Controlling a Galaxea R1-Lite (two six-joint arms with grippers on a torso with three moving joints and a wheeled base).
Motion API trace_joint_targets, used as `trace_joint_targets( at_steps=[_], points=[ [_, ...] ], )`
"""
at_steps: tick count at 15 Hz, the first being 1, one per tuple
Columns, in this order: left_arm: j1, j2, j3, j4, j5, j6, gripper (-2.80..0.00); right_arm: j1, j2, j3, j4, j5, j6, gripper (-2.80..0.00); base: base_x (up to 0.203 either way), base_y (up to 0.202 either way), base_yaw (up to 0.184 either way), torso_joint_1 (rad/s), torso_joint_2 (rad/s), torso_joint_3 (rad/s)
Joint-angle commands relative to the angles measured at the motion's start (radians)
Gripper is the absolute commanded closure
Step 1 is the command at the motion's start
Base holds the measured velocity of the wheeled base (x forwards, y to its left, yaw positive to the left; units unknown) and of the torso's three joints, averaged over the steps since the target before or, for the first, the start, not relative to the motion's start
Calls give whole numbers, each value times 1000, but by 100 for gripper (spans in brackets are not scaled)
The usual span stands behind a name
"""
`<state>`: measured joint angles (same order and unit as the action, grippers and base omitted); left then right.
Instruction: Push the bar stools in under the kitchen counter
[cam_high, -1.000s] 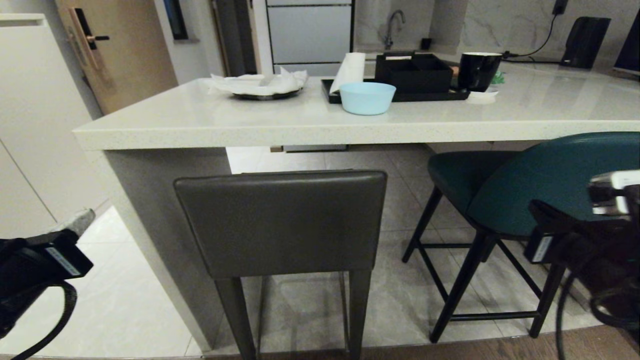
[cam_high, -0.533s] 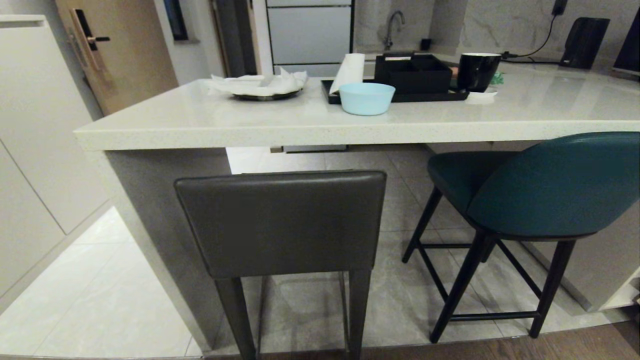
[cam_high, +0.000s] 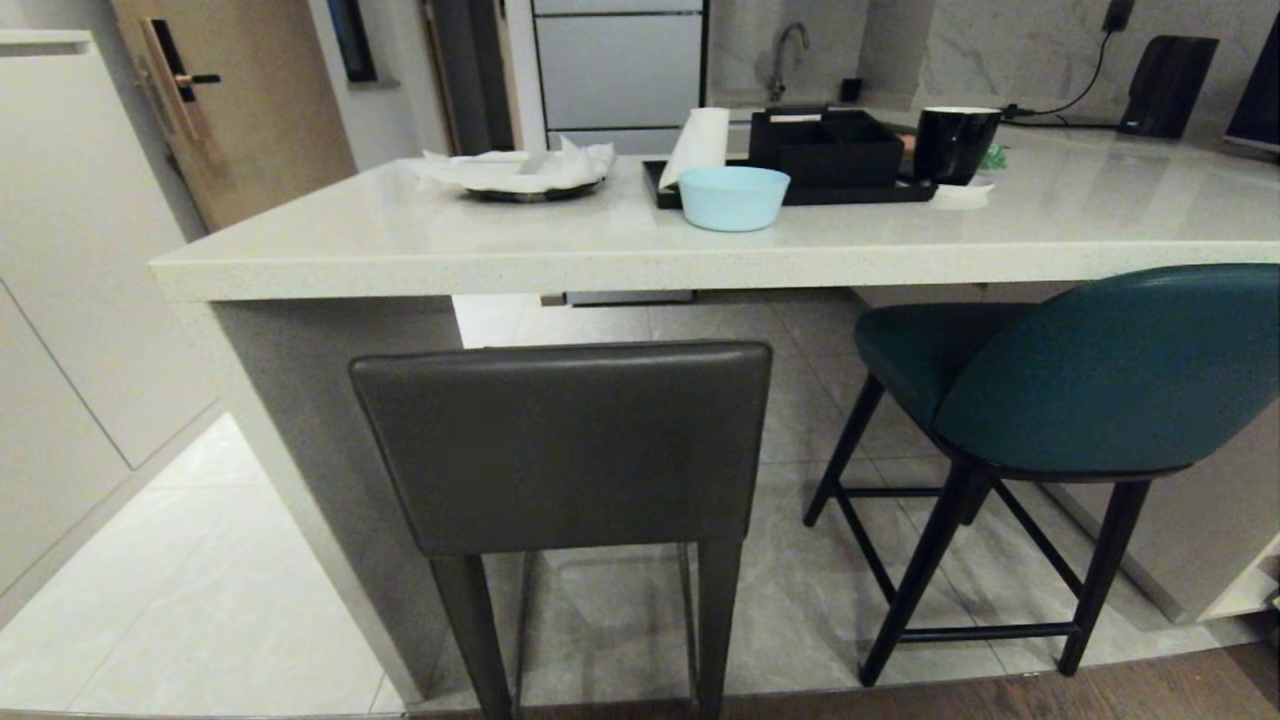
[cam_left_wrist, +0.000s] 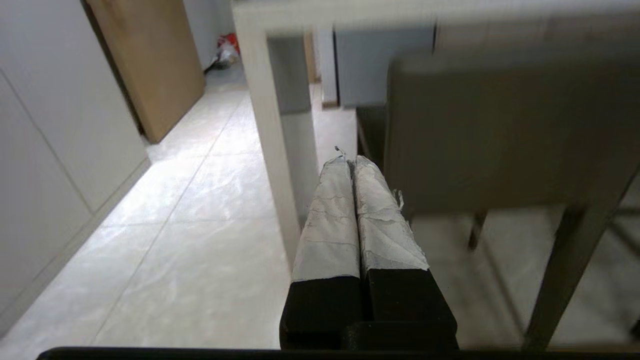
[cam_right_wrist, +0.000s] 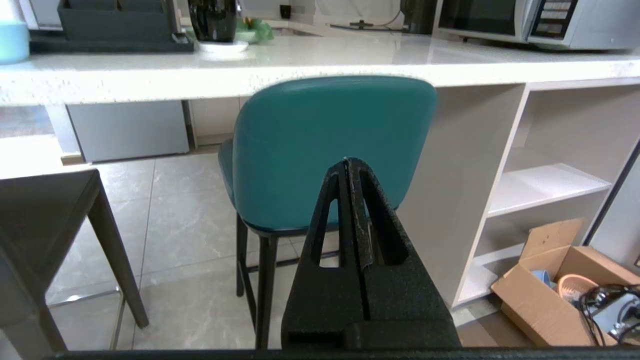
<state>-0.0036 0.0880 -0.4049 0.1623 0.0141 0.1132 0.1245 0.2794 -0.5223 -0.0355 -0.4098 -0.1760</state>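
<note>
The dark grey leather bar stool (cam_high: 565, 445) stands with its back just below the edge of the cream speckled kitchen counter (cam_high: 600, 265), beside the counter's slab side panel (cam_high: 330, 420). To its right stands the teal bar stool (cam_high: 1090, 370), turned at an angle, its seat partly under the top. Neither gripper shows in the head view. My left gripper (cam_left_wrist: 350, 160) is shut and empty, low, facing the grey stool's back (cam_left_wrist: 505, 130) and the slab panel (cam_left_wrist: 272, 150). Facing the teal stool's back (cam_right_wrist: 330, 150) from a short way off, my right gripper (cam_right_wrist: 347, 161) is shut and empty.
On the counter stand a light blue bowl (cam_high: 733, 196), a black tray with a box (cam_high: 825, 150), a black mug (cam_high: 957, 140) and a plate with tissues (cam_high: 520, 170). Open shelves (cam_right_wrist: 545, 185) and a cardboard box (cam_right_wrist: 555, 290) lie right of the teal stool. White cabinets (cam_high: 70, 280) line the left.
Both arms, seen at the left and right edges a second ago, have dropped out of the head view. The stools and counter have not moved.
</note>
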Motion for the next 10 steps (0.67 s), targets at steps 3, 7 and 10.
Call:
trace_joint_targets(
  at_steps=[3, 7, 10],
  points=[
    [3, -86, 237, -115, 35, -36, 0, 0, -3, -6, 76, -31, -61, 0, 0, 0, 0, 0, 0, 0],
    [4, -88, 425, -305, -5, 4, 0, -76, -3, -60, 123, -29, -123, 0, 0, 0, 0, 0, 0, 0],
    [4, -88, 423, -198, -45, 10, 0, -198, 0, -86, 150, 110, -113, 0, 0, 0, 0, 0, 0, 0]
  ],
)
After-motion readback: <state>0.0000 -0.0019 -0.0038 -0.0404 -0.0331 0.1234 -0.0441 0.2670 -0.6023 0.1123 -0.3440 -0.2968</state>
